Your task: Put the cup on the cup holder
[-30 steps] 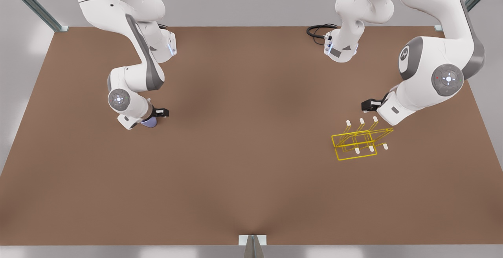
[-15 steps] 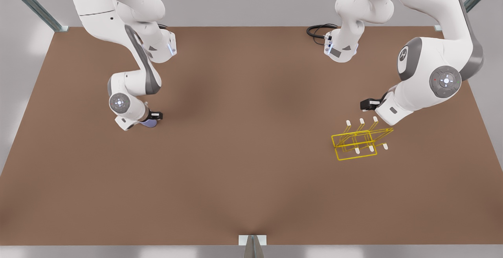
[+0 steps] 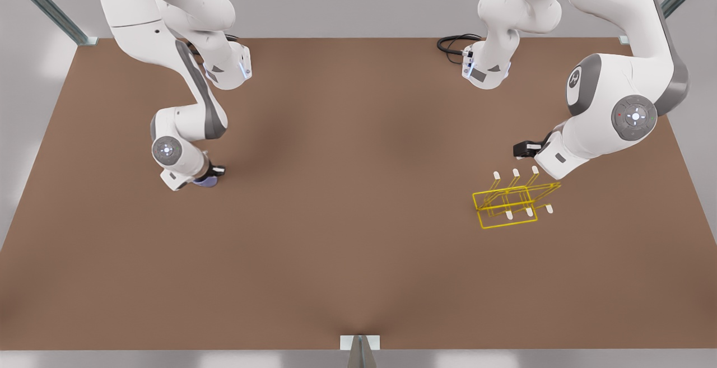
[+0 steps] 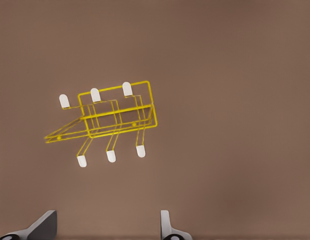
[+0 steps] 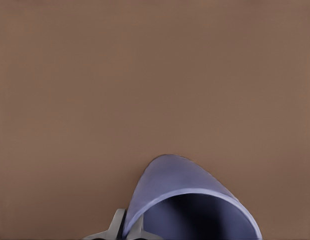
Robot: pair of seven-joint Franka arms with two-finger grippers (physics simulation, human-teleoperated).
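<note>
The cup (image 5: pixel 187 200) is a pale lavender-blue tumbler. My right gripper (image 5: pixel 125 231) is shut on its rim wall, with the mouth facing the wrist camera. In the front view the cup (image 3: pixel 205 182) peeks out under that gripper (image 3: pixel 208 176), low over the table at the front view's left. The yellow wire cup holder (image 3: pixel 512 200) stands on the table at the front view's right, its white-tipped prongs slanting up. My left gripper (image 4: pixel 107 227) hovers beside the cup holder (image 4: pixel 112 117), open, with nothing between its fingers.
The brown table (image 3: pixel 358 256) stretches wide between the cup and the holder. Both arm bases (image 3: pixel 486 71) (image 3: pixel 227 68) stand at the far edge, with a black cable (image 3: pixel 454 43) beside one. A metal post (image 3: pixel 359 351) stands at the near edge.
My right arm has carried the cup a little toward the front view's left and nearer the camera. The left arm and the cup holder have hardly moved.
</note>
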